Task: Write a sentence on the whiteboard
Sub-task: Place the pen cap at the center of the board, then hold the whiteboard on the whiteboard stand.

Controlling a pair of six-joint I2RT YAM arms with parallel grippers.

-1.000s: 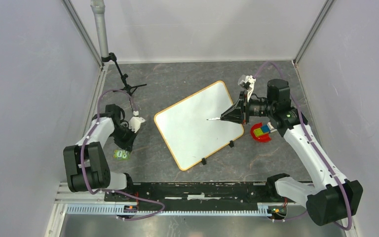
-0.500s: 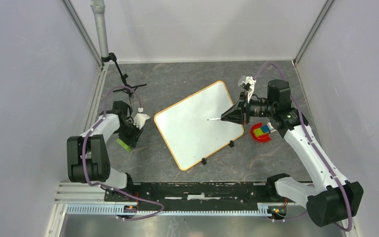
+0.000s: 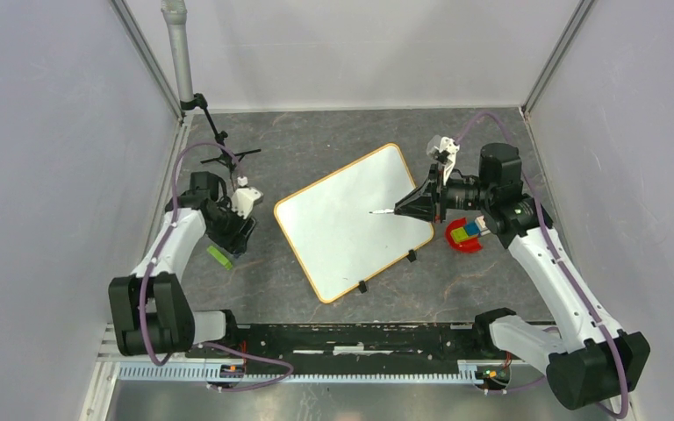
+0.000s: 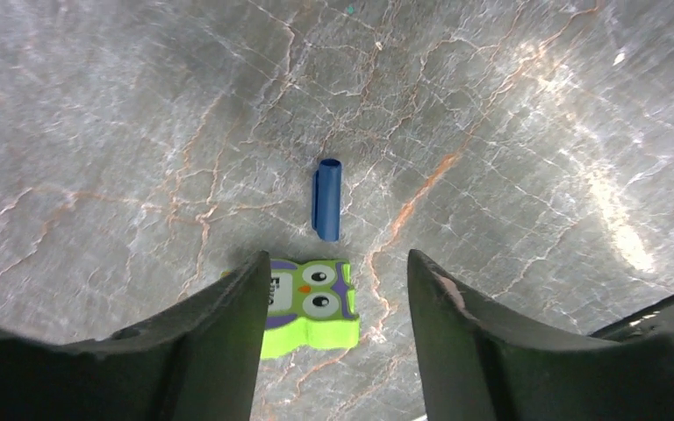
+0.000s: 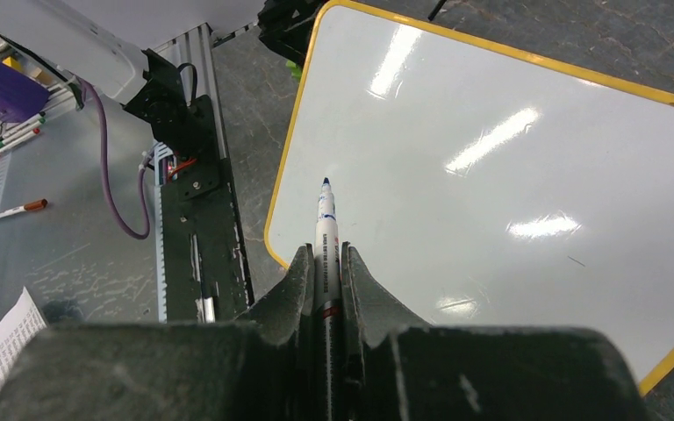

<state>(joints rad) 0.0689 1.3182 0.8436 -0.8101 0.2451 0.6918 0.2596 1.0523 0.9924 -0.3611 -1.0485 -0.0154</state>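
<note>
The whiteboard (image 3: 338, 230) lies tilted on the table, white with an orange-yellow frame (image 5: 291, 132). Its face is blank and the sentence is not in view. My right gripper (image 3: 398, 210) is shut on a marker (image 5: 326, 221). The marker's blue tip (image 3: 372, 212) hangs over the middle of the board. My left gripper (image 4: 338, 261) stands open to the left of the board, with nothing between its fingers. Just beyond them a green owl eraser (image 4: 314, 305) and a blue marker cap (image 4: 326, 199) lie on the table.
A red dish of coloured blocks (image 3: 465, 235) sits right of the board, under the right arm. A black tripod stand (image 3: 225, 147) and a grey pole (image 3: 178, 53) are at the back left. Enclosure walls close in both sides. Spare markers (image 5: 16, 210) lie beyond the base rail (image 5: 195, 219).
My left gripper has opened wider and its arm has swung toward the far side. The green eraser now lies a little farther from the bases. The right arm and marker have barely moved.
</note>
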